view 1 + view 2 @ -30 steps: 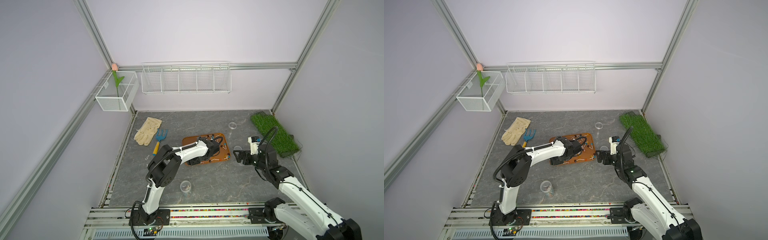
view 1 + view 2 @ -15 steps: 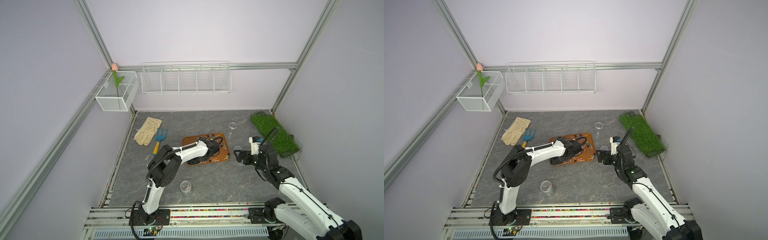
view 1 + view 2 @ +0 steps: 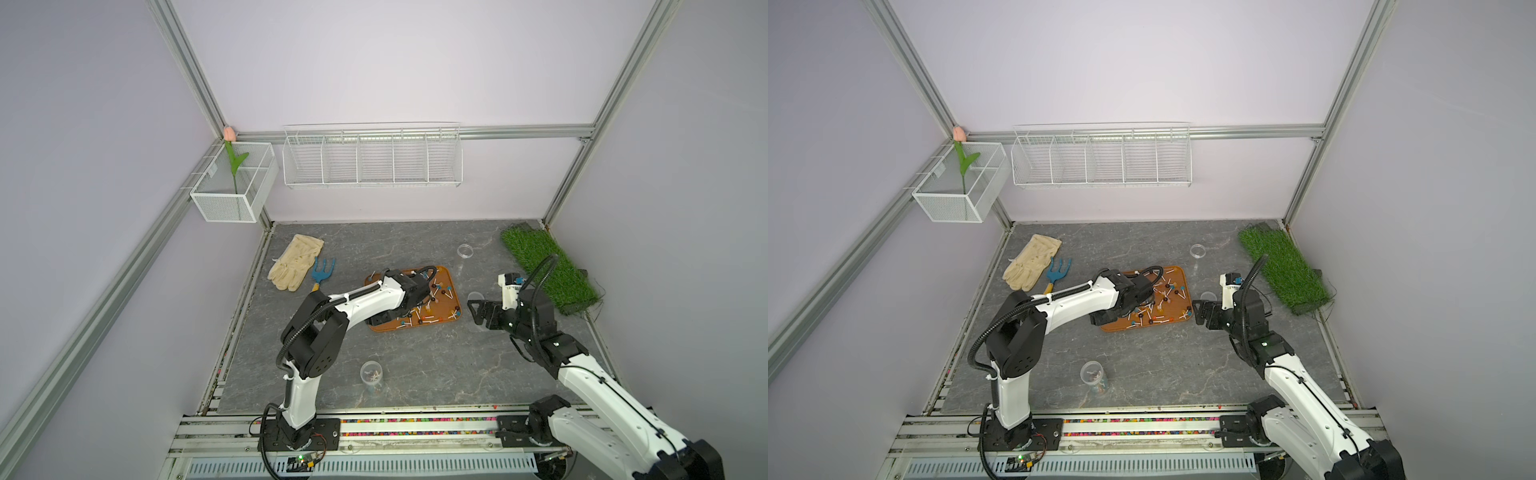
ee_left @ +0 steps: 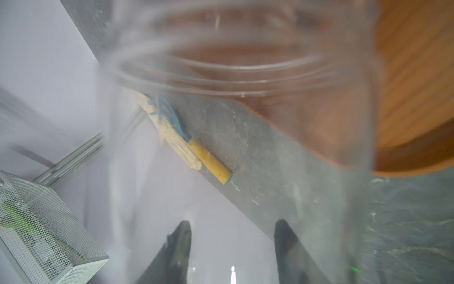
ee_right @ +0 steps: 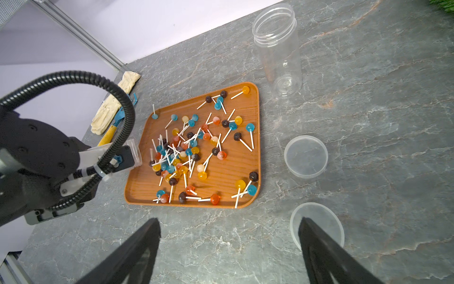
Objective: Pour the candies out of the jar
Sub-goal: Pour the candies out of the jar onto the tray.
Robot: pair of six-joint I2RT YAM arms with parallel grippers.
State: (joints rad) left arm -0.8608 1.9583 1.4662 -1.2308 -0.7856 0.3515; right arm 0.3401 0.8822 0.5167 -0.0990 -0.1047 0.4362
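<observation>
My left gripper (image 4: 233, 225) is shut on a clear plastic jar (image 5: 134, 150), held tipped on its side with its mouth over the near-left edge of the orange tray (image 5: 233, 169). No candies show inside it in the left wrist view. The candies (image 5: 177, 152), small lollipops with blue, brown, orange and pink heads, lie scattered over the tray (image 3: 445, 275) in both top views. My right gripper (image 5: 229, 221) hangs open to the right of the tray, above the table, with nothing between its fingers; it also shows in both top views (image 3: 476, 313) (image 3: 1198, 313).
An empty clear jar (image 5: 277, 49) stands beyond the tray, and two clear lids (image 5: 305, 156) (image 5: 317, 226) lie by my right gripper. Another jar (image 3: 371, 374) with a few candies stands near the front. A glove (image 3: 296, 262), blue rake (image 3: 322, 270) and grass mat (image 3: 544, 270) lie further off.
</observation>
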